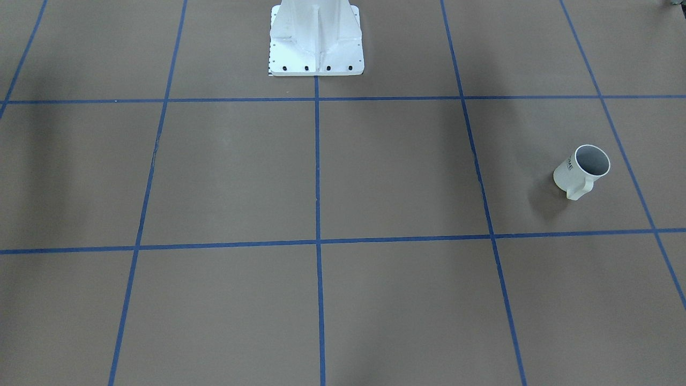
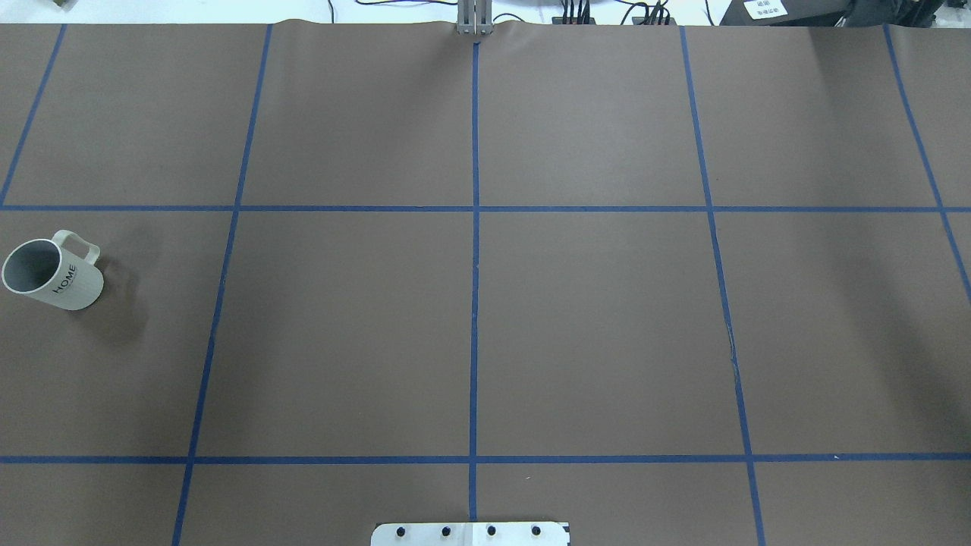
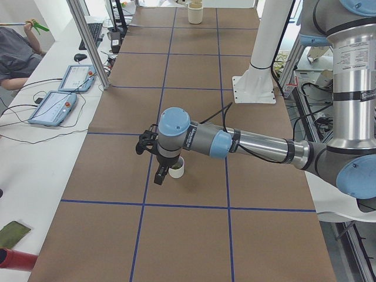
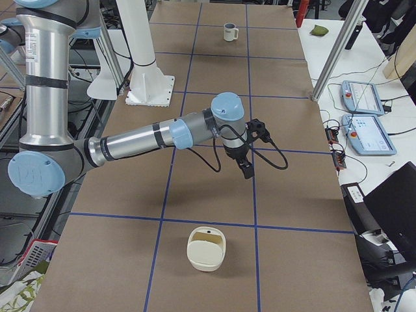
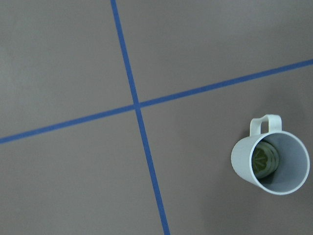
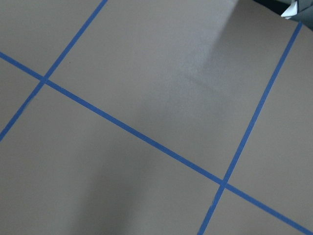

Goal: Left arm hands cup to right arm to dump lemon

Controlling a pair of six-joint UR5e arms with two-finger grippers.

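The cup [image 2: 53, 273], a white mug with "HOME" lettering, stands upright at the table's left side; it also shows in the front view [image 1: 582, 170] and small at the far end of the right side view [image 4: 229, 31]. In the left wrist view the cup [image 5: 270, 161] is seen from above, low right, with a green-yellow lemon piece [image 5: 264, 160] in it. In the left side view the left gripper [image 3: 161, 174] hangs just beside the cup [image 3: 177, 168]; it is open. The right gripper [image 4: 247, 170] hangs over bare table, and it is open.
A cream container [image 4: 207, 247] stands at the table's right end, also far in the left side view [image 3: 195, 12]. The white robot base [image 1: 316, 40] is mid-table. A frame post [image 3: 88, 44], pendants [image 3: 53, 107] and an operator [image 3: 14, 50] line the far edge.
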